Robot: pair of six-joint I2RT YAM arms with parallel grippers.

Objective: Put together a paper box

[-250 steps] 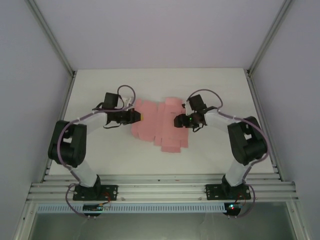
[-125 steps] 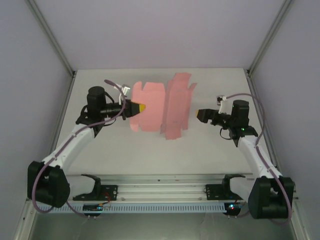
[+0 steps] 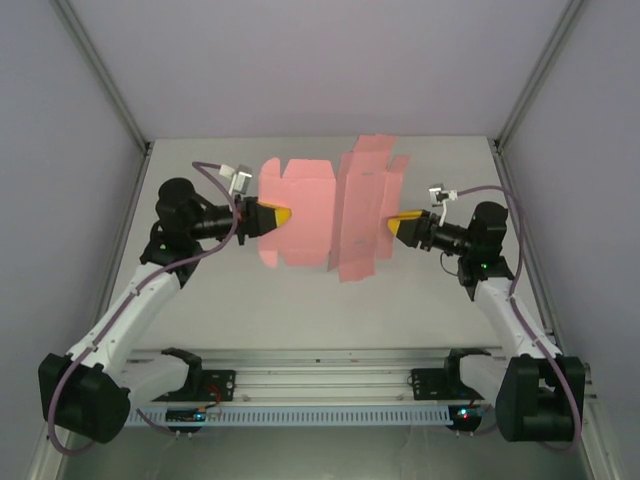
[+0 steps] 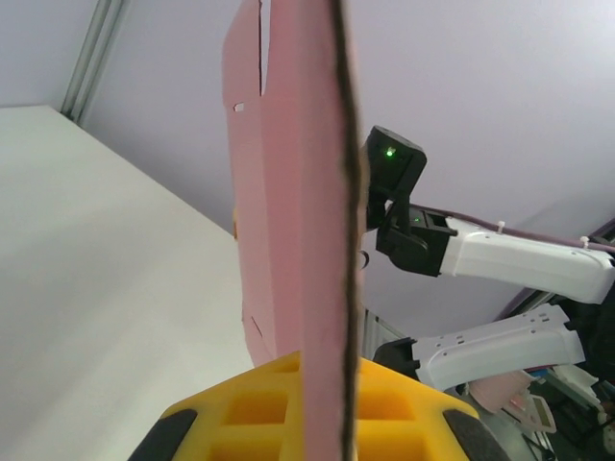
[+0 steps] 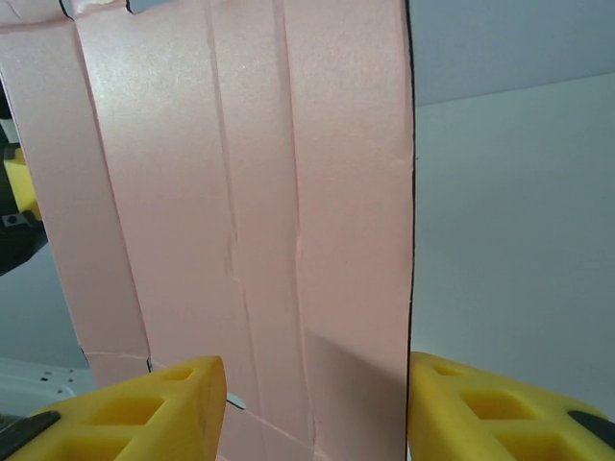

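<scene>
Your left claw [image 3: 278,216] is pressed together on the left edge of the box [image 3: 320,215]. It pinches the pink sheet so that it stands upright in the air over the middle of the table [image 3: 430,310], unfolded.

Your right claw [image 3: 400,222] is spread at the sheet's right edge. In the right wrist view a creased panel faces it between the two fingers [image 5: 163,403], and you cannot tell whether either one touches the card.

The risk is that thin card held by one pinch is likely to swing or slip if you nudge it. If you push the right claw in, the sheet may buckle away from its creases. If you close on the broad face, you may crumple a panel or fold the wrong line. Pulling the claws apart could tear it at a notch.
</scene>
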